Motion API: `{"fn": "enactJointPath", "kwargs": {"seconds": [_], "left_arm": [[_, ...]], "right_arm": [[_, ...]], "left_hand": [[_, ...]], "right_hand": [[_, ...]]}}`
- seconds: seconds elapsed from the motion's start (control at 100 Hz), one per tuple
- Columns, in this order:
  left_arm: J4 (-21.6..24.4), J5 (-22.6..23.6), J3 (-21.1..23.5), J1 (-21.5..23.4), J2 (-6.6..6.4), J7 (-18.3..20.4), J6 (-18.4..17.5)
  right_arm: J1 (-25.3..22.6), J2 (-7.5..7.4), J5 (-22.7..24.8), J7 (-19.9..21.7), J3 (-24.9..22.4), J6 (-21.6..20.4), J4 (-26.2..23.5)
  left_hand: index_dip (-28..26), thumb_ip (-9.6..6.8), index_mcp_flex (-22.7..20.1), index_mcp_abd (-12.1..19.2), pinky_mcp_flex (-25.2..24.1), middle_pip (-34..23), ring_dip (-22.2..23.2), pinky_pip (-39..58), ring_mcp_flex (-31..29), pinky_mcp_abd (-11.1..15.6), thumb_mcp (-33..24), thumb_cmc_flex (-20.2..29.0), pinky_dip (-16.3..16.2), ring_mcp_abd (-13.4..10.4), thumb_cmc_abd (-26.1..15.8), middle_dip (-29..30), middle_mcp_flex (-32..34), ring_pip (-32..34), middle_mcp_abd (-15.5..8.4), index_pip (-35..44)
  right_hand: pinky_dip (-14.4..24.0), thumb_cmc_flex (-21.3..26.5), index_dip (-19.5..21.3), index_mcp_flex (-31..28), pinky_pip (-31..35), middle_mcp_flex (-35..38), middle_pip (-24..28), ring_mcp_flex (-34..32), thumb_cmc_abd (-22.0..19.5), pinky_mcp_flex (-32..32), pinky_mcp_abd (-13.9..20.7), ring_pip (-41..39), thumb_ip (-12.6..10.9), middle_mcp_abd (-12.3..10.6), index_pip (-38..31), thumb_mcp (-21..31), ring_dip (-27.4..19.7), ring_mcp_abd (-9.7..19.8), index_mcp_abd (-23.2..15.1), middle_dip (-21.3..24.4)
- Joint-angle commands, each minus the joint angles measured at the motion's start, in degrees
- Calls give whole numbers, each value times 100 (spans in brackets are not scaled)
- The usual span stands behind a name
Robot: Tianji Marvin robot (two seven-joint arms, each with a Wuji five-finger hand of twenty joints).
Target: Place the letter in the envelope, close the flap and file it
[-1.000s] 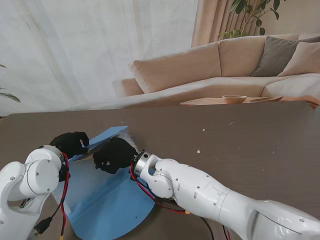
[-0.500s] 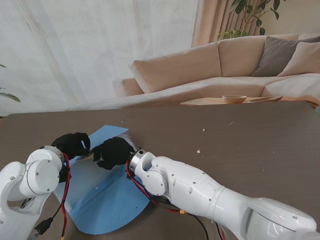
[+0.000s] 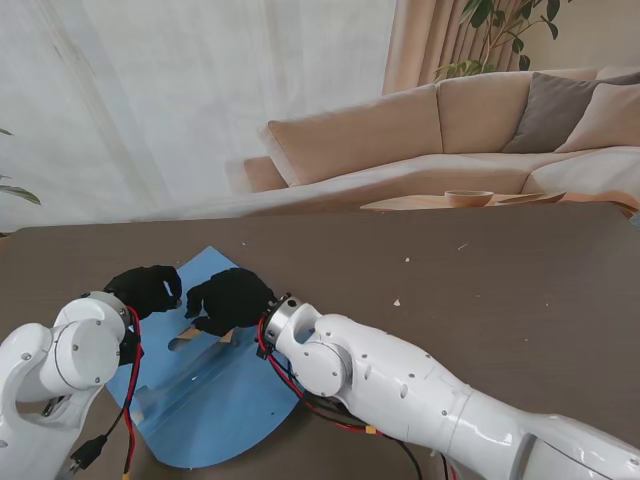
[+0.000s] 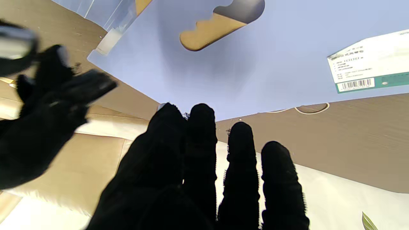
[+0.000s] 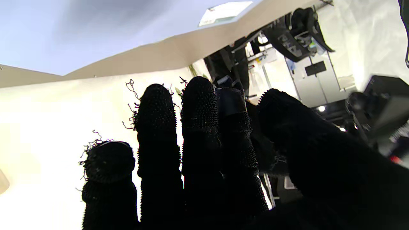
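Observation:
A large blue envelope (image 3: 215, 400) lies flat on the dark table (image 3: 480, 280), its rounded flap end nearest me. It has a cutout (image 4: 220, 28) and a white and green barcode label (image 4: 367, 70). No white letter shows in any view. My left hand (image 3: 148, 288) hovers at the envelope's far left edge, its fingers (image 4: 204, 153) stretched out and holding nothing. My right hand (image 3: 232, 300) hangs over the envelope's far part, just right of the left hand. Its fingers (image 5: 198, 127) are spread, with the thumb apart and nothing in the grasp. The blue sheet (image 5: 80, 28) shows beyond them.
A sofa (image 3: 420, 140) and a low table with a wooden bowl (image 3: 468, 198) stand beyond the table's far edge. A few small crumbs (image 3: 397, 301) dot the table to the right of the hands. A thin ring (image 4: 311, 109) lies by the envelope's edge.
The blue flap that stood raised between my hands has dropped flat. The white sheet seen by the right hand no longer shows. The right hand has risen slightly.

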State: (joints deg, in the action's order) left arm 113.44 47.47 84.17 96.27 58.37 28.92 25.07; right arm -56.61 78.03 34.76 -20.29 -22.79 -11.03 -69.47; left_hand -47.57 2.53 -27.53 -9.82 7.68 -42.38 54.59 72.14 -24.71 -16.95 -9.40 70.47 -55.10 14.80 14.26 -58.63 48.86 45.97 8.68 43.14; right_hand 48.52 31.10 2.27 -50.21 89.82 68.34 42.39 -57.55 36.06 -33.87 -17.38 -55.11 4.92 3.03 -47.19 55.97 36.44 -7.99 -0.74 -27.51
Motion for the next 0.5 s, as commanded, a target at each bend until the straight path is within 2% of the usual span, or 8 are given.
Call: {"fn": "enactJointPath", "kwargs": {"seconds": [0.0,0.2,0.26,0.38,0.49], "left_arm": [[11,-5,-17,21,28,72,-23],[-18,-3,26,209,50,-69,-210],[-33,-57,81,353,71,-215,-371],[-116,-113,231,698,126,-610,-943],[-244,-32,386,980,154,-878,-1562]], "right_arm": [[-188,-146,16,82,-105,44,-250],[-857,-610,230,254,-757,237,-1214],[-1084,-742,370,307,-963,296,-1478],[-1572,-965,615,435,-1383,372,-1952],[-2057,-1126,809,538,-1773,393,-2322]], "left_hand": [[-23,-121,-67,5,-3,-153,145,147,-62,-26,-131,350,-115,58,-131,-87,139,138,-117,179],[-20,-108,-34,25,-17,-140,140,142,-33,5,-84,331,-112,23,-139,-81,110,125,-153,176],[67,-158,26,61,-78,237,44,115,71,61,-54,179,-95,44,-55,-14,81,-19,-127,63],[446,-162,184,147,-404,1224,-287,-307,506,161,-78,-313,72,-13,68,204,-356,-551,-43,-545],[774,-114,30,264,-723,1347,-562,-911,905,230,-155,-734,173,-151,-5,1093,-1337,-1118,-54,-1362]], "right_hand": [[-76,-123,128,112,-50,-185,-150,50,-26,138,-18,140,-19,-53,-50,-104,-102,-46,-146,87],[-134,-134,239,196,-313,-415,-406,279,-81,399,-41,527,-46,-24,221,-190,-247,-64,-157,250],[-146,-163,283,252,-399,-529,-496,364,-117,481,-37,643,-67,-27,376,-190,-282,-67,-187,306],[-188,-185,514,366,-683,-833,-713,566,-200,708,-34,1055,-136,-6,770,-234,-418,-76,-263,446],[-206,-193,709,544,-872,-1185,-835,808,-284,923,-20,1354,-194,0,1002,-257,-515,-51,-390,509]]}}
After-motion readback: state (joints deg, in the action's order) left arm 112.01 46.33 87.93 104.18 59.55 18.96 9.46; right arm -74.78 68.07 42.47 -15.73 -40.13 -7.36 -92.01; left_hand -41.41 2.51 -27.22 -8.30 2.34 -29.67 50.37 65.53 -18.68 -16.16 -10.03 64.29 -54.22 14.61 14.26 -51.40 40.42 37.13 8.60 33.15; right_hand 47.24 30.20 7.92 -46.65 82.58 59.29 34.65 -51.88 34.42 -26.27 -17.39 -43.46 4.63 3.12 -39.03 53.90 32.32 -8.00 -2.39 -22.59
